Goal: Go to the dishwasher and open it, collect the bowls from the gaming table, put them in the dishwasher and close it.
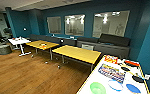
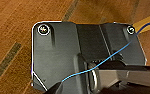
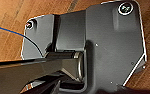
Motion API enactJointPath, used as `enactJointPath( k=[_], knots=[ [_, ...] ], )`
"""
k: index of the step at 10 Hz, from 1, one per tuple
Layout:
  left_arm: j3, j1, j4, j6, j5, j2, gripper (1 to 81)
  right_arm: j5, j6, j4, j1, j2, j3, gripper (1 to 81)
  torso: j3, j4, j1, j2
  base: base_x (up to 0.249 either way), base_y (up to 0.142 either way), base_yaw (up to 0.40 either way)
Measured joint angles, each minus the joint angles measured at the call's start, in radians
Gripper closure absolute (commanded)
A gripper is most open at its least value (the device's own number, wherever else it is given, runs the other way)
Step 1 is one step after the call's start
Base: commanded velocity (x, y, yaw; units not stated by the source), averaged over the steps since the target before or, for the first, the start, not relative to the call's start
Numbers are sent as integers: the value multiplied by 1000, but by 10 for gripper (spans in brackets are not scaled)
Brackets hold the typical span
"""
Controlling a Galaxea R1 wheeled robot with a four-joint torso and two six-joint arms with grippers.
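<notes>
Both wrist views look down past the robot's own dark plate and jointed bar at a brown wooden plank floor (image 2: 13,27); whether either gripper's fingers are open or closed cannot be told. A thin blue cable (image 2: 108,56) runs across the plate in the left wrist view.

From the head view, the nearest thing to the robot is the gaming table (image 1: 91,81), low and to the right, white-topped with a pale yellow edge. Three bowls lie in a row on its near end: a green bowl (image 1: 97,88) nearest the robot's left, a white bowl with a light blue rim (image 1: 115,85) in the middle and a blue bowl (image 1: 133,88) furthest right, each apart from the next. Beyond them on the same top lie a colourful printed sheet (image 1: 112,72), a red and orange packet (image 1: 111,59) and some dark flat items (image 1: 137,79).

Further ahead stand two yellow-topped tables (image 1: 77,53), and further left a small white table (image 1: 19,41) with things on it, beside grey round seats (image 1: 3,49). A dark grey sofa bench (image 1: 108,45) runs along the far teal wall (image 1: 88,10), which carries three windows (image 1: 74,24). The wooden floor spreads across the space to the left of the tables.
</notes>
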Motion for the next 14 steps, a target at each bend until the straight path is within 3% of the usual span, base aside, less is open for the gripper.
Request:
enactJointPath(
  k=[10,14],
  knots=[
    [0,0,0,0,2,-5,10,-1,0,0,6,6,0,10,0,0,0,0,0,0,-399],
    [0,-3,0,0,1,-5,10,-1,0,0,3,6,0,10,0,0,0,0,0,0,-212]
  ],
)
